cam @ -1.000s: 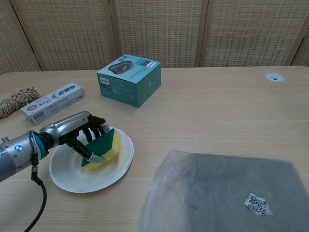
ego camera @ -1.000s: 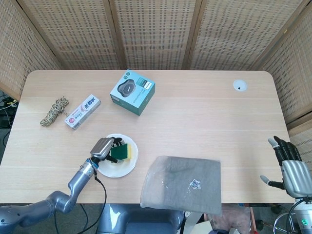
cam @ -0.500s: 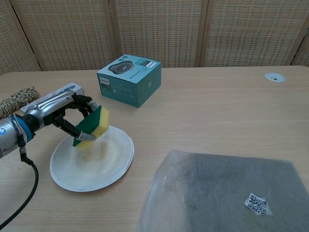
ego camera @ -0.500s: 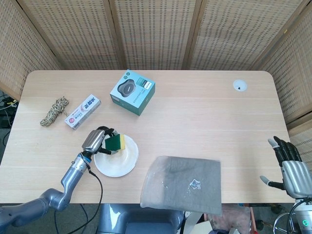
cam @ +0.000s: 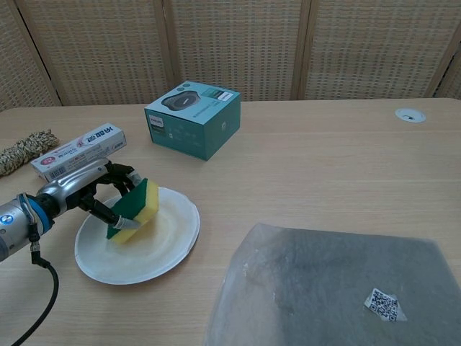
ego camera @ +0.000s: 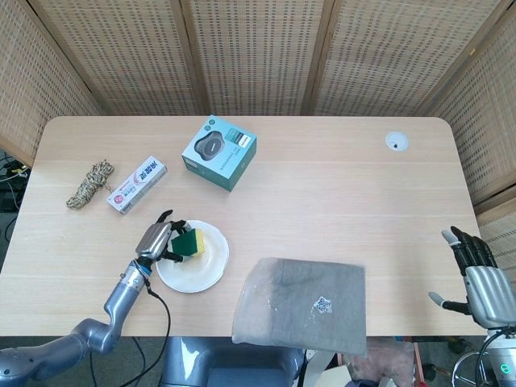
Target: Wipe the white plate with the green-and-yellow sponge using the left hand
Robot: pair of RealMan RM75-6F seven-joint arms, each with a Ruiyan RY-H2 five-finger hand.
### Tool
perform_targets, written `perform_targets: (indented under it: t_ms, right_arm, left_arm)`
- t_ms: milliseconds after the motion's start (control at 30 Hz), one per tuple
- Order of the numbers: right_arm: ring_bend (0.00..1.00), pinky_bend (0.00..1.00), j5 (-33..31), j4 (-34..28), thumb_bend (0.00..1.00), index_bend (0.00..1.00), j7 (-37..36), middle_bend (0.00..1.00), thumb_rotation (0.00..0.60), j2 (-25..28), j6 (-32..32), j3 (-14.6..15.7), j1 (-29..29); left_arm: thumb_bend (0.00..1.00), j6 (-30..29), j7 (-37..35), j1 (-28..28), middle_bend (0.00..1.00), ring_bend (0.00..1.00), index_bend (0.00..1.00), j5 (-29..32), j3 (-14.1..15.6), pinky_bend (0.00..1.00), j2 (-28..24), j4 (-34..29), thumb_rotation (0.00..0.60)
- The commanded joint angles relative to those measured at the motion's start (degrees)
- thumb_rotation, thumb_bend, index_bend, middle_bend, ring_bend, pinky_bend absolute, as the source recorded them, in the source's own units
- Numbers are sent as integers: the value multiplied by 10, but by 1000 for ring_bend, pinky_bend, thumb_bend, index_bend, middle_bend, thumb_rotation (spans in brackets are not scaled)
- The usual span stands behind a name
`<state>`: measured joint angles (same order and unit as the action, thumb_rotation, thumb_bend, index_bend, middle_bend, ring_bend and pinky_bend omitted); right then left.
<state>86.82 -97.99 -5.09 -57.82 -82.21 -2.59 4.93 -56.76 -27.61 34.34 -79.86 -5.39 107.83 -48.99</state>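
Far left of the table (ego camera: 322, 185): a coil of rope (ego camera: 90, 182) (cam: 25, 151); just right of it, a long white carton with red print (ego camera: 136, 184) (cam: 79, 151), lying flat. Left hand (ego camera: 157, 240) (cam: 97, 189): fingers closed around the green-and-yellow sponge (ego camera: 191, 243) (cam: 135, 210), green face toward the hand, yellow face toward the plate's middle; the sponge sits tilted on the left part of the white plate (ego camera: 205, 270) (cam: 173, 245), its lower edge on the plate's surface. Behind the plate: a teal box (ego camera: 219, 151) (cam: 193, 117) printed with a round device. Right of the plate, at the near table edge: a flat grey bag (ego camera: 302, 305) (cam: 331, 288) bearing a small printed label. Far right rear: a round cable port (ego camera: 396, 142) (cam: 410, 114). Right hand (ego camera: 480, 278): over the table's right edge, fingers spread and extended, holding nothing; seen only in the head view.
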Motion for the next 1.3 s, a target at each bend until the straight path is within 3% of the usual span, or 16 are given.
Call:
perform_targets:
  t_ms: [33, 600, 1300]
  right_arm:
    - [0, 0, 1, -2, 0, 0, 1, 0, 600, 3, 0, 1, 1]
    - [0, 0, 8, -5, 0, 0, -4, 0, 600, 7, -6, 3, -1]
    - [0, 0, 4, -4, 0, 0, -3, 0, 600, 7, -6, 1, -2]
  left_arm:
    - [103, -3, -4, -3, 507, 415, 599, -4, 3, 0, 8, 10, 600]
    - [104, -27, -13, -4, 513, 416, 608, -4, -20, 0, -43, -37, 600]
    - [133, -10, -28, -15, 517, 416, 618, -15, 5, 0, 5, 30, 600]
